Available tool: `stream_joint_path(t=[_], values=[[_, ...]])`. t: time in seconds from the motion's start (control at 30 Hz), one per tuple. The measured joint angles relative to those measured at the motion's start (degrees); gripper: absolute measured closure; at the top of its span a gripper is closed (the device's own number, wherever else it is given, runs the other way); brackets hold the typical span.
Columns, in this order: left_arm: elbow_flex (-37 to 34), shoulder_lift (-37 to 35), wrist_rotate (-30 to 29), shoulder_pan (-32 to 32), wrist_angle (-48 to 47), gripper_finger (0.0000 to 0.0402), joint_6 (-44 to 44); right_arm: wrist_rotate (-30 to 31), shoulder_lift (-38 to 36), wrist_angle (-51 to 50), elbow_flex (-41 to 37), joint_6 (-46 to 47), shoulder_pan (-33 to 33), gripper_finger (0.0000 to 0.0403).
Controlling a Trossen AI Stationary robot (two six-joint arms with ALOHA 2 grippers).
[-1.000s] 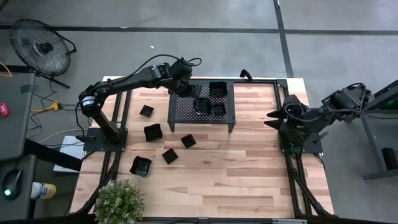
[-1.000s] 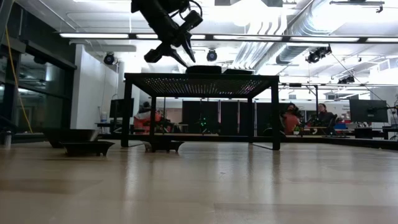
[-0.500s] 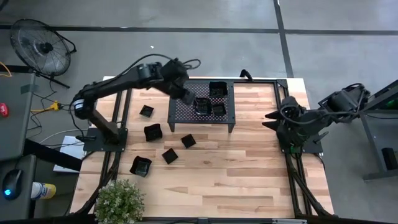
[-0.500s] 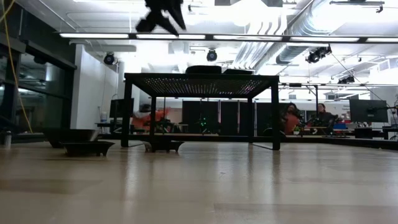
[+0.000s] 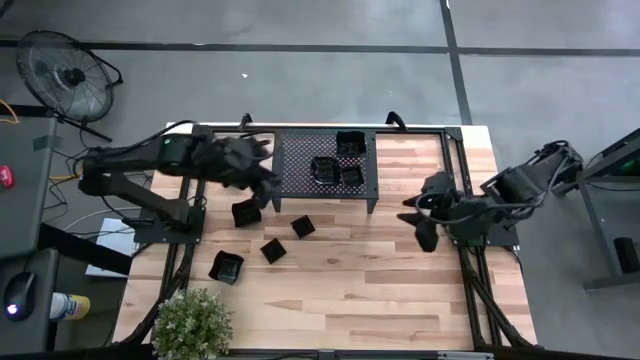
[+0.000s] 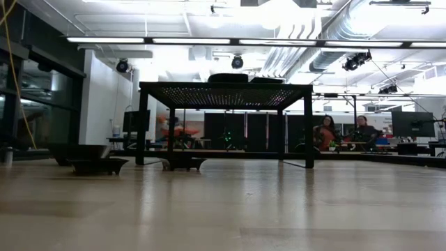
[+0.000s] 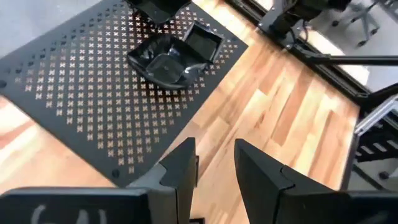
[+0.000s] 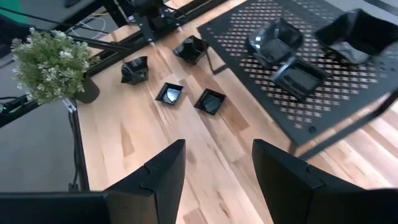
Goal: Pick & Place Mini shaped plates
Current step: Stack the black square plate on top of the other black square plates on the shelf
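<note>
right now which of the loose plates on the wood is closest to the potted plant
The mini plate at the table's front left, just above the potted plant. The other loose plates lie farther back toward the rack.

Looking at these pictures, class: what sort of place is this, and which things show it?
Probably a robotics lab in an open workshop: two arms bolted to a wooden table, exposed ceiling ducts with strip lights, and people at monitors behind the perforated rack.
</note>
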Motion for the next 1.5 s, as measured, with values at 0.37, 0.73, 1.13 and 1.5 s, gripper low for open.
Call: stream_joint_path(t=[0.37,0.73,1.13,1.5], values=[[-17.37,-16.44,-2.32,-6.46,9.24,0.0293,-5.45,-0.45,8.60,13.81,0.00,-12.19,-0.17,0.0222],[-27.69,-26.59,-0.77,-6.33,14.90,0.0293,-7.75,-10.50,18.97,21.99,-0.02,-22.69,-5.49,0.0222],[-28.32,-28.27,0.00,-6.33,14.87,0.0293,-7.75,-18.67,32.49,27.50,-0.02,-46.91,-11.31,0.0222],[-28.32,-28.21,1.53,-6.33,15.36,0.0293,-7.75,-18.63,46.92,38.46,-0.02,-65.64,-14.46,0.0228]])
